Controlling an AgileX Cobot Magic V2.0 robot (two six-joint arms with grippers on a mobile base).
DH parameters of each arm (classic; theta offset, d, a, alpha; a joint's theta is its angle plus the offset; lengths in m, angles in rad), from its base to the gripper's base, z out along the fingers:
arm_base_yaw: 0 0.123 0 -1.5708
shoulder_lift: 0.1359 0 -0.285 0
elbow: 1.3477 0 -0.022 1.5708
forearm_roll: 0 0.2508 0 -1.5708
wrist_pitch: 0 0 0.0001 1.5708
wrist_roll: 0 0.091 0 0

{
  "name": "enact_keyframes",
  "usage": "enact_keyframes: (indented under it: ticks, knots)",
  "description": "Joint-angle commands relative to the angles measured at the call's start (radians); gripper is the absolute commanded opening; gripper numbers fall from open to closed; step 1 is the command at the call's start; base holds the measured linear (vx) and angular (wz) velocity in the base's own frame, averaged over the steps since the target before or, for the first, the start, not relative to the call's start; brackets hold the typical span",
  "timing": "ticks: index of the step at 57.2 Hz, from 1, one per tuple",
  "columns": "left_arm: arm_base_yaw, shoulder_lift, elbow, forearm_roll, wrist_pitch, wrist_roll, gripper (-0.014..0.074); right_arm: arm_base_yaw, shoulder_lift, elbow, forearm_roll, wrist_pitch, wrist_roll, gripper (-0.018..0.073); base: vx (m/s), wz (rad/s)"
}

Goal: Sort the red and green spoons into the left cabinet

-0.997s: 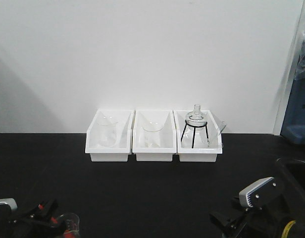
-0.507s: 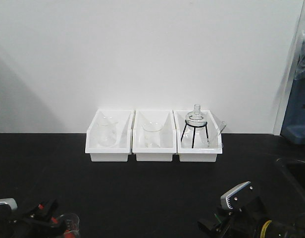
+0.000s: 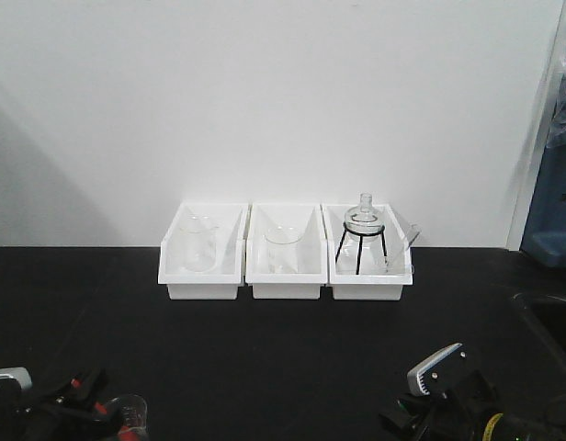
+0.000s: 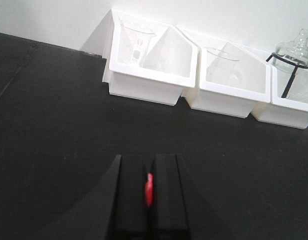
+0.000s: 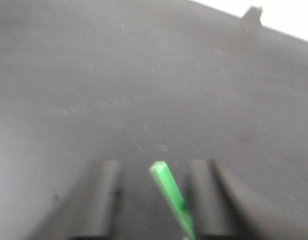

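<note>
My left gripper (image 4: 148,160) is shut on the red spoon (image 4: 149,189), of which only a short red sliver shows between the black fingers. It hovers low over the black benchtop (image 4: 54,125), at the bottom left of the front view (image 3: 81,402). The green spoon (image 5: 170,194) shows as a thin handle between the fingers of my right gripper (image 5: 155,167). Those fingers stand well apart, and the handle slants toward the right one. The right wrist view is blurred. In the front view that gripper (image 3: 404,418) is at the bottom right. The left cabinet is out of view.
Three white bins (image 3: 284,280) stand in a row against the back wall. Two hold glass beakers (image 3: 198,244); the right one holds a glass flask on a black tripod (image 3: 361,234). A clear glass vessel (image 3: 129,413) sits by the left gripper. A blue unit (image 3: 551,211) is at the right edge.
The right arm has moved left and lower in the front view, over the benchtop. The left arm and the bins have not moved.
</note>
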Motion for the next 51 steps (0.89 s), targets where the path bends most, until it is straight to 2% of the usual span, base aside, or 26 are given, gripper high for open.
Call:
enact_keyframes:
  ticks: [1,18,24,37,51]
  knots:
    - [-0.009,-0.035,-0.019,-0.009,-0.120,-0.004,-0.0006,-0.002,-0.034,-0.027,0.015,-0.049,-0.029,0.0179,0.00,0.00]
    - [-0.009,-0.035,-0.019,-0.008,-0.178,-0.004,-0.0006,-0.002,-0.034,-0.027,0.016,-0.049,-0.061,0.0039,0.00,0.00]
    - [-0.009,-0.035,-0.019,-0.008,-0.194,0.032,-0.0003,-0.002,-0.041,-0.027,0.021,-0.050,-0.060,0.0011,0.00,0.00]
    - [-0.009,-0.037,-0.019,-0.008,-0.200,0.042,-0.0003,-0.002,-0.083,-0.027,0.104,-0.050,-0.060,-0.0006,0.00,0.00]
    - [-0.009,-0.044,-0.019,-0.008,-0.239,0.041,-0.0003,-0.002,-0.132,-0.027,0.098,-0.049,-0.061,-0.0003,0.00,0.00]
